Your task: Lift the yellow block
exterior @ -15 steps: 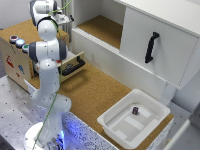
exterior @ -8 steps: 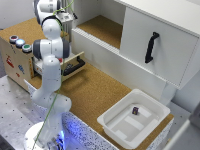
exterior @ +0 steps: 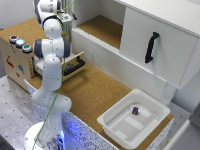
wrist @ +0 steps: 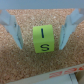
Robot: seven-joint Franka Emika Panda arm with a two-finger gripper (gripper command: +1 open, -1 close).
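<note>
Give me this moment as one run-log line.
phase: pre-grasp | gripper: open, fingers either side of yellow block | block: resting on cork surface, not lifted | exterior view: block hidden behind arm

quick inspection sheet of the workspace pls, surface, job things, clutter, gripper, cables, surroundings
surface: cork board top, bare in the middle
job's things: yellow block sits on cork between the fingers, not lifted
clutter: white tray holding a small dark object
grippers: gripper open, fingers apart from the block on both sides
cables: green cable along the arm
surroundings: white cabinet door with black handle; wooden box with coloured buttons; open drawer
</note>
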